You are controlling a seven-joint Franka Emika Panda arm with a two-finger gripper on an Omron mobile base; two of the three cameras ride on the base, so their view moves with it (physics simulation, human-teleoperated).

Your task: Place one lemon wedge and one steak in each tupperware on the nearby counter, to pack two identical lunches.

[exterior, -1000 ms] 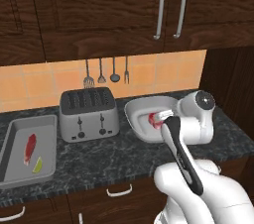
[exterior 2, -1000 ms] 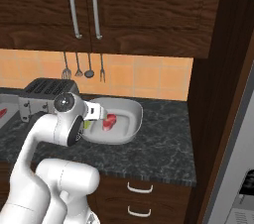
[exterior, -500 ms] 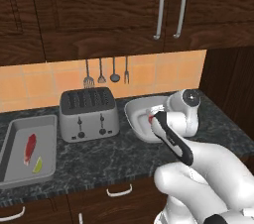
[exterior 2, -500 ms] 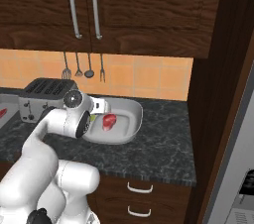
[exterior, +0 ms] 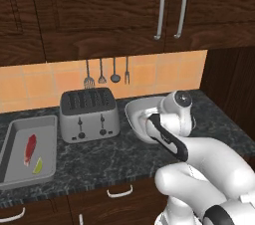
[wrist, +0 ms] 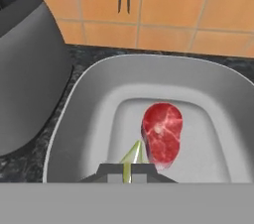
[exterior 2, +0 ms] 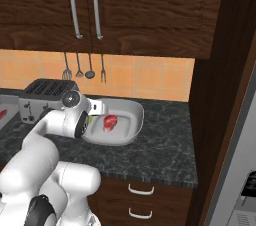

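My gripper (wrist: pixel 128 172) is shut on a yellow-green lemon wedge (wrist: pixel 132 157), held low over the near-left part of the pale tupperware tub (wrist: pixel 89 94). One red steak (wrist: pixel 161 134) lies on the tub's floor, just right of the wedge. In the right base view the gripper (exterior 2: pixel 93 120) hangs at the left rim of the tub (exterior 2: pixel 131 120), beside the steak (exterior 2: pixel 109 121). The flat grey tupperware tray (exterior: pixel 47 124) at the far left of the counter (exterior: pixel 99 159) holds a steak (exterior: pixel 31 149) and a lemon wedge (exterior: pixel 38 166). My arm hides most of the tub (exterior: pixel 133 112) there.
A silver four-slot toaster (exterior: pixel 89 114) stands between the tray and the tub, close to the tub's left side (wrist: pixel 30 69). Utensils (exterior: pixel 107 72) hang on the orange tiled wall behind. Dark wall cabinets sit overhead, and a tall dark panel (exterior 2: pixel 220 95) bounds the counter's right end.
The wrist has shifted a little to the left over the tub and the elbow has come up nearer the cameras. The wedge stays in the grip; the steak in the tub has not moved.
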